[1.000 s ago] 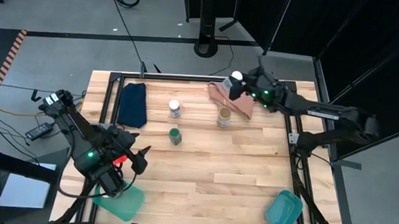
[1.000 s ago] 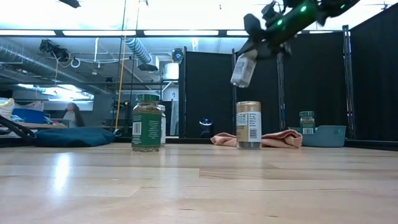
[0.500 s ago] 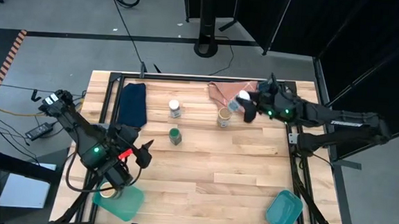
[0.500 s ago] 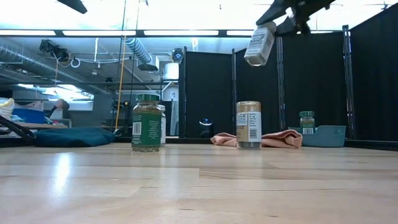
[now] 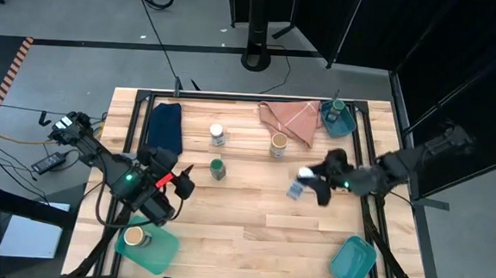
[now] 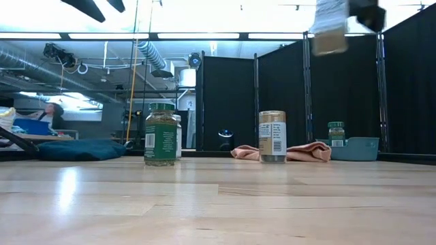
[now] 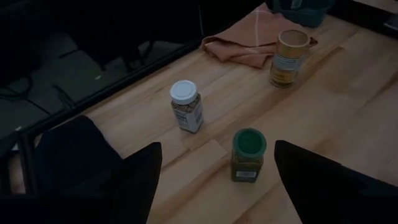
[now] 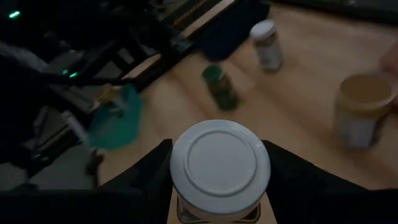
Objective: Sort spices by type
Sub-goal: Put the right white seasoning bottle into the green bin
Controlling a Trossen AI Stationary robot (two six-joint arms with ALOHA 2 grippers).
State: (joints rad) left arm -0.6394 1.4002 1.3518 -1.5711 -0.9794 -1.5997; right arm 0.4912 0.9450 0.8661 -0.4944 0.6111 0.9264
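Note:
My right gripper (image 5: 311,184) hangs over the table's right middle, shut on a white-lidded spice jar (image 5: 297,185), which shows high up in the low view (image 6: 329,27). My left gripper (image 5: 181,185) is open, in the air over the left side, near the green-lidded jar (image 7: 249,154). Three jars stand on their bases: white lid (image 5: 218,135), green lid (image 5: 218,168), tan lid (image 5: 278,144). Another green-lidded jar (image 5: 335,105) stands in the far right teal bin (image 5: 344,126). A tan-lidded jar (image 5: 136,235) stands in the near left teal bin (image 5: 162,251). My right gripper pinches the white-lidded jar between its two fingers (image 8: 148,171), one on each side of the jar's body just below the lid (image 8: 219,163). The lid faces back toward the wrist. The jar is lifted clear of the table, slightly tilted.
A folded navy cloth (image 5: 165,128) lies at the far left, a pink cloth (image 5: 290,120) at the far middle. A third teal bin (image 5: 353,260) sits at the near right corner. Bare wood spans the middle and near part of the table.
My right gripper has carried the white-lidded jar from above the pink cloth at the far edge toward the near edge, out over the right middle of the table. My left gripper has drawn away from the near left bin, uncovering the tan-lidded jar inside.

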